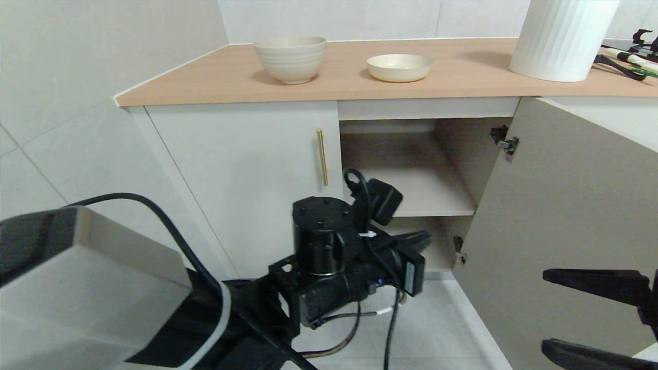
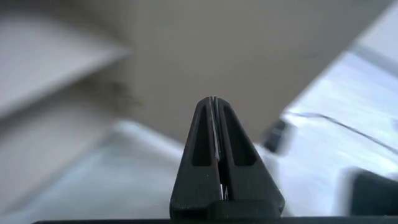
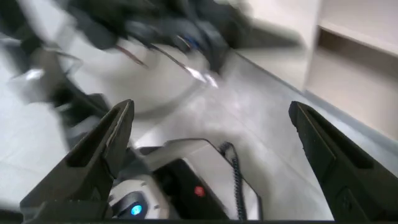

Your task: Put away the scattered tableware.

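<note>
A deep cream bowl point(image 1: 291, 58) and a shallow cream dish point(image 1: 399, 67) sit apart on the wooden countertop point(image 1: 462, 67). Below them the cupboard's right door point(image 1: 555, 226) stands swung open, showing a bare shelf point(image 1: 416, 190). My left gripper point(image 1: 419, 240) hangs in front of the open cupboard, at about the height of the shelf, fingers pressed together with nothing between them point(image 2: 213, 106). My right gripper point(image 1: 552, 313) is at the lower right, in front of the open door, its two fingers spread wide and empty point(image 3: 211, 118).
The cupboard's left door point(image 1: 247, 174) with a brass handle point(image 1: 322, 157) is closed. A tall white ribbed container point(image 1: 560, 36) stands on the counter's right, with dark utensils point(image 1: 624, 61) beyond it. A tiled wall bounds the left side. Pale floor tiles point(image 1: 442, 329) lie below.
</note>
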You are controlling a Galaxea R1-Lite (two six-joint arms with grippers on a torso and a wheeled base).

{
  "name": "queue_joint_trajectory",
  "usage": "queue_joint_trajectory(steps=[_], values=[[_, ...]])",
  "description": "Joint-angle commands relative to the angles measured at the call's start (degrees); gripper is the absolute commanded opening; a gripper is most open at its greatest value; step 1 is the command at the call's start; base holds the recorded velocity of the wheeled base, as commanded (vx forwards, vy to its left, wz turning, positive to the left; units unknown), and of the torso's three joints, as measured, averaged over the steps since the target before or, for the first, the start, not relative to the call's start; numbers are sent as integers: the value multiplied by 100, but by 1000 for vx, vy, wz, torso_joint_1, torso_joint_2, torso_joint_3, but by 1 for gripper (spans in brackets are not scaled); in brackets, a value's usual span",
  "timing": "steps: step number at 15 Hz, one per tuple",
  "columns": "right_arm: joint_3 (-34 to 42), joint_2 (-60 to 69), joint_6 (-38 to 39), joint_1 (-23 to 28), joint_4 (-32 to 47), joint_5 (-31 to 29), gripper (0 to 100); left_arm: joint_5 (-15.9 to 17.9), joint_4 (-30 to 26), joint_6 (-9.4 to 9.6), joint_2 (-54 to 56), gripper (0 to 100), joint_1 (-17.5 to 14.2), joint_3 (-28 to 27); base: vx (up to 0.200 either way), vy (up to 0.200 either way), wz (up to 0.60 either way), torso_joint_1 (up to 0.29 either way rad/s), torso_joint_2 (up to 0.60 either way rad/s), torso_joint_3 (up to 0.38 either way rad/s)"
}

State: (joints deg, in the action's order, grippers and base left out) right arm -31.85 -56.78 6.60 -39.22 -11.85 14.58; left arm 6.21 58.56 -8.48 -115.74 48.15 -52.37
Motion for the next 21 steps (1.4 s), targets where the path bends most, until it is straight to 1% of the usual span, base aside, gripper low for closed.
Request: queue_joint_trajectory(steps=[1, 2, 4, 5, 6, 7, 8, 9, 10, 11, 12, 13, 14, 15, 16, 17, 20, 21], values=[[-216, -1036, 8, 257, -283, -140, 100, -366, 199, 383, 781, 0, -799, 702, 0, 0, 0, 0, 0, 0], [-506, -1660, 0, 573, -547, -254, 100, -559, 217, 506, 1317, 0, -1203, 1194, 0, 0, 0, 0, 0, 0], [-945, -2241, -44, 731, -608, -289, 100, -585, 111, 506, 2108, 0, -1695, 1695, 0, 0, 0, 0, 0, 0], [-1156, -2452, -35, 714, -599, -333, 100, -585, -47, 506, 2477, 0, -1932, 1844, 0, 0, 0, 0, 0, 0], [-1429, -2645, -35, 608, -555, -570, 100, -585, -363, 506, 2811, 0, -2152, 1906, 0, 0, 0, 0, 0, 0], [-1789, -2829, -9, 547, -415, -966, 100, -585, -811, 506, 3224, 0, -2425, 1915, 0, 0, 0, 0, 0, 0], [-2123, -2970, 0, 547, -239, -1238, 100, -541, -1312, 462, 3593, 0, -2662, 1871, 0, 0, 0, 0, 0, 0], [-2273, -3005, 0, 547, -116, -1317, 100, -515, -1559, 462, 3743, 0, -2750, 1853, 0, 0, 0, 0, 0, 0], [-2694, -3023, 0, 547, 438, -1388, 100, -383, -2314, 453, 4112, 0, -2996, 1783, 0, 0, 0, 0, 0, 0], [-2835, -2988, 17, 538, 658, -1388, 100, -287, -2666, 453, 4200, 0, -3075, 1713, 0, 0, 0, 0, 0, 0], [-2835, -2970, 88, 538, 666, -1388, 100, -260, -2851, 453, 4226, 0, -3093, 1651, 0, 0, 0, 0, 0, 0], [-2712, -2865, 386, 547, 675, -1414, 100, -260, -3044, 453, 4217, 0, -3128, 1598, 0, 0, 0, 0, 0, 0], [-2580, -2768, 597, 547, 666, -1379, 100, -251, -3088, 453, 4173, 100, -3137, 1563, 0, 0, 0, 0, 0, 0], [-2536, -2733, 632, 547, 675, -1440, 100, -234, -3088, 444, 4156, 100, -3163, 1528, 0, 0, 0, 0, 0, 0], [-2475, -2522, 632, 538, 737, -1502, 100, -225, -3026, 277, 4050, 100, -3172, 1396, 0, 0, 0, 0, 0, 0], [-2466, -2408, 632, 459, 833, -1511, 100, -225, -2982, 216, 3989, 100, -3172, 1326, 0, 0, 0, 0, 0, 0], [-2501, -2302, 632, 371, 965, -1643, 100, -497, -2982, 251, 3936, 100, -3172, 1282, 0, 0, 0, 0, 0, 0], [-2501, -2302, 632, 371, 965, -1643, 100, -497, -2982, 251, 3936, 100, -3172, 1282, 0, 0, 0, 0, 0, 0]])
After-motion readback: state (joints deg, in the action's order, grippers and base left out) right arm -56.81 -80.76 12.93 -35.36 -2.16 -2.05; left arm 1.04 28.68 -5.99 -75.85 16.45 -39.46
